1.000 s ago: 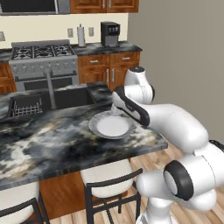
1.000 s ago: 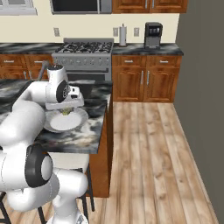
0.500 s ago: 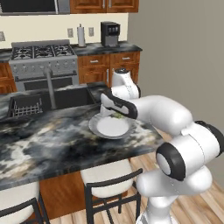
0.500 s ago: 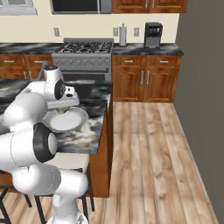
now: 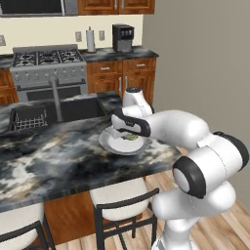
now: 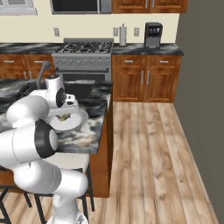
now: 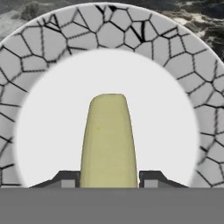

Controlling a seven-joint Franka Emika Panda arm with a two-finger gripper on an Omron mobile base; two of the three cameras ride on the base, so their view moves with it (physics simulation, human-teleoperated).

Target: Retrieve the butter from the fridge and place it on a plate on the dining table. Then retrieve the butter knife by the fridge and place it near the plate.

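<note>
The butter (image 7: 108, 140), a pale yellow-tan stick, sits between my fingertips (image 7: 65, 177) and points out over the white centre of the plate (image 7: 52, 39). My gripper (image 7: 109, 179) is shut on it. From the base, the gripper (image 5: 129, 134) hangs low over the round plate (image 5: 110, 142) on the marbled dining table (image 5: 58, 156), with the butter (image 5: 131, 137) just above the plate's surface. The right base view has the gripper (image 6: 64, 116) over the same plate (image 6: 75, 121). I cannot tell whether the butter touches the plate. The fridge and the butter knife are out of view.
A sink with a tall faucet (image 5: 54, 95) and a dish rack (image 5: 27, 119) lies in the table behind the plate. Two stools (image 5: 122, 205) stand under the near edge. A stove (image 5: 46, 63) and wall counters with a coffee machine (image 5: 122, 38) are behind; wood floor (image 6: 148, 153) lies to the right.
The hand has moved left and down over the plate, bringing the butter close to its centre. The elbow has moved in toward the plate. The grip on the butter is unchanged.
</note>
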